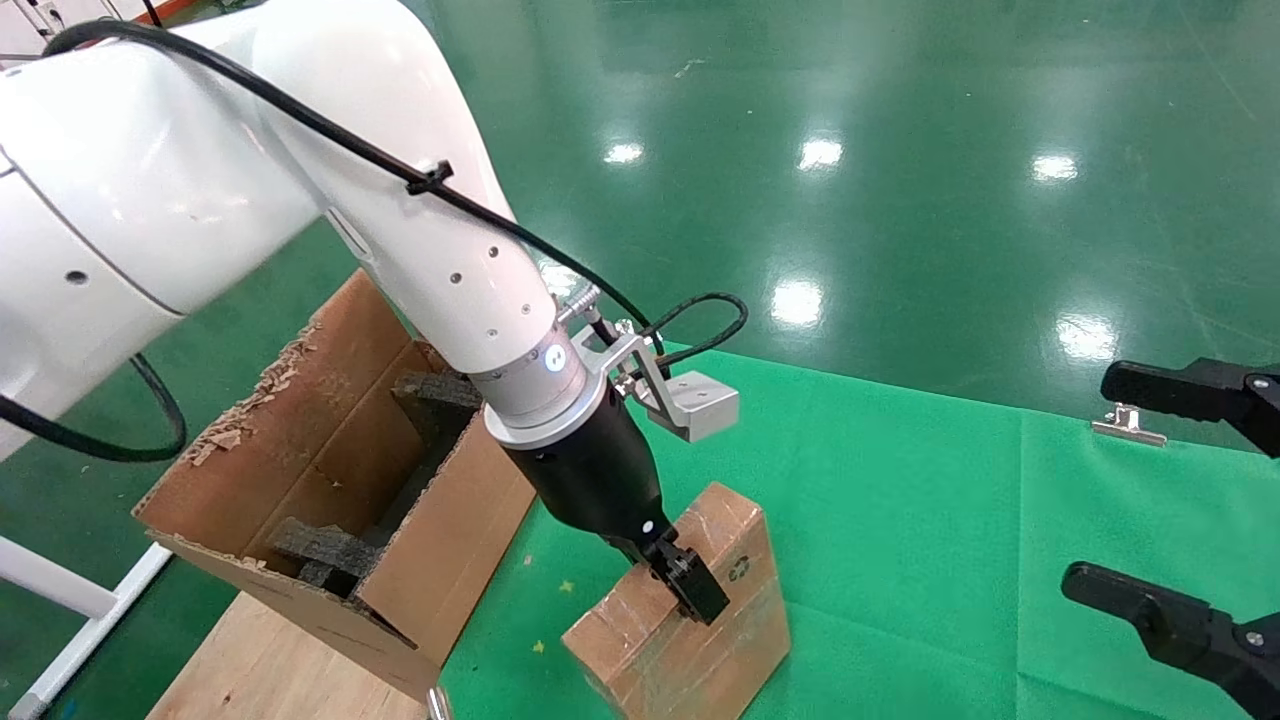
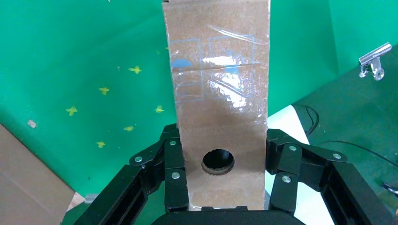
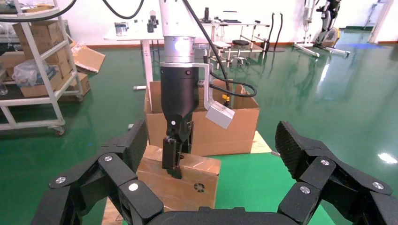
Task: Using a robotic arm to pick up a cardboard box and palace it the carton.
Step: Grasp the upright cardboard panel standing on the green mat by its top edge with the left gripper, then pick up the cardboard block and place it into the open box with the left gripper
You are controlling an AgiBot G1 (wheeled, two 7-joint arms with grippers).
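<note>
The small taped cardboard box (image 1: 700, 640) stands on its long edge on the green cloth, just right of the carton. My left gripper (image 1: 690, 590), on the white arm (image 1: 430, 230), reaches down over the box's top edge. In the left wrist view the gripper (image 2: 220, 140) is closing on the box (image 2: 220, 93), with a finger on each side beside the round hole. The large torn carton (image 1: 300, 450) stands open at the left with dark foam blocks (image 1: 440, 395) inside. My right gripper (image 1: 1085, 480) is open and empty at the right edge. The right wrist view shows the box (image 3: 187, 183) in front of the carton (image 3: 225, 131).
A metal binder clip (image 1: 1128, 425) lies at the cloth's far right edge. The carton rests on a wooden board (image 1: 250, 660). A white stand leg (image 1: 60, 600) is at lower left. A shelf cart (image 3: 33, 70) and tables stand far behind.
</note>
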